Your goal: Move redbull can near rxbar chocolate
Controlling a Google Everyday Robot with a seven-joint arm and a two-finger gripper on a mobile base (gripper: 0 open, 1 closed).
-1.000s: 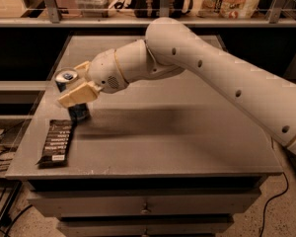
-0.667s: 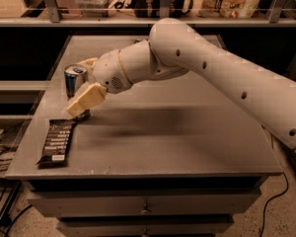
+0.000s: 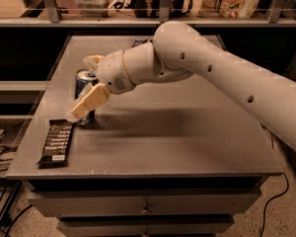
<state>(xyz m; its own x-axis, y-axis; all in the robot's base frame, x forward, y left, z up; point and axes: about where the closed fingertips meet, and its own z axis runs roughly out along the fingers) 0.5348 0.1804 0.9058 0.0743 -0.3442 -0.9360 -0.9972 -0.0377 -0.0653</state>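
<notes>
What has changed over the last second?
The gripper, at the redbull can, shifted with it a little rightward in view. The can stands by the far end of the rxbar chocolate. The open gripper is not holding it. The rxbar chocolate did not move.

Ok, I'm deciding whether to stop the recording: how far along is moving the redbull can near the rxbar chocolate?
Looks done: the redbull can stands upright on the table, close beside the far end of the rxbar chocolate. In hand: the claw sits right at the can, by the table's left side. Left: probably only drawing the claw clear without tipping the can.
</notes>
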